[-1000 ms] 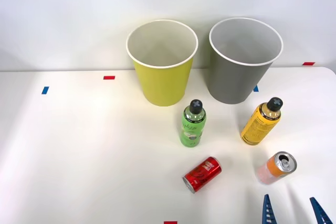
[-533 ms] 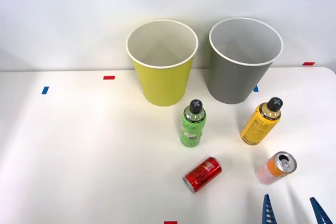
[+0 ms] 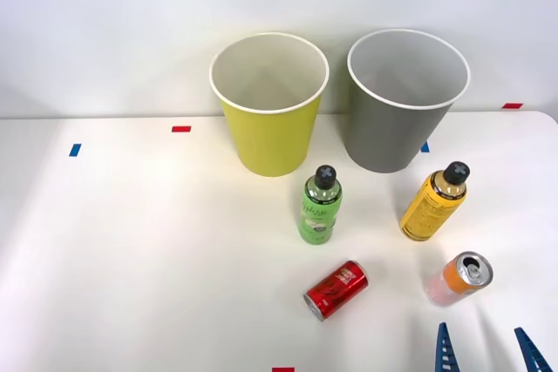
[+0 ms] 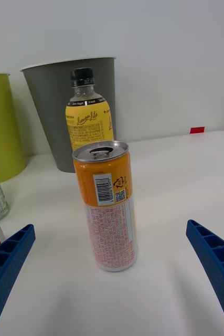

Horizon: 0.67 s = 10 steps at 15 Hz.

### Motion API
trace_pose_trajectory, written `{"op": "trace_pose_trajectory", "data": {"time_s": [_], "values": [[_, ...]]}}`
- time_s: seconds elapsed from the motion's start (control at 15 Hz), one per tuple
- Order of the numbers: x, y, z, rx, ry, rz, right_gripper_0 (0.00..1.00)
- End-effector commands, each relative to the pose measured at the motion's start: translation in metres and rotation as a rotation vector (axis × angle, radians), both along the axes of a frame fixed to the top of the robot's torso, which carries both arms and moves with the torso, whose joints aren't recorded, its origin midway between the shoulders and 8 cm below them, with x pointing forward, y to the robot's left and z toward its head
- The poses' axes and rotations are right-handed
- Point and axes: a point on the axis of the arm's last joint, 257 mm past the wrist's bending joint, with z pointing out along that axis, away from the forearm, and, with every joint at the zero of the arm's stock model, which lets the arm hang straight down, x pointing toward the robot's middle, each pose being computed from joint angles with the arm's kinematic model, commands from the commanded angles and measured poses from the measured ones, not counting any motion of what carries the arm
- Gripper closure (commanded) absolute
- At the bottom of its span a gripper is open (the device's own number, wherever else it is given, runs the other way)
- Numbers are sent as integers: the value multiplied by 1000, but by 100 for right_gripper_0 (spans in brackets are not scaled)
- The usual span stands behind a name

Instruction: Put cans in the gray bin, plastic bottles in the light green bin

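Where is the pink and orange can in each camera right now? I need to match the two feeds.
Front view: the pink and orange can stands upright at lower right, ahead of the right gripper.
Right wrist view: the can is at centre, between the open fingers.
Shared landmark: the yellow-orange bottle behind it.

yellow-green tapered bin (image 3: 268, 128) and gray tapered bin (image 3: 403, 111), both white-rimmed; green bottle (image 3: 319, 208) and yellow-orange bottle (image 3: 431, 203), dark caps; red can (image 3: 336, 289); pink, orange-banded can (image 3: 457, 279).
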Motion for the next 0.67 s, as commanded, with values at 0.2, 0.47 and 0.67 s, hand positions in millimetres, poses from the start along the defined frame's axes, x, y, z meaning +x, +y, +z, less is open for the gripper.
{"op": "trace_pose_trajectory", "data": {"time_s": [0.2, 0.47, 0.67], "values": [[0, 0, 0, 0, 0, 0, 0], [0, 0, 0, 0, 0, 0, 0], [-8, 3, -15, 9, 21, 6, 0]]}}
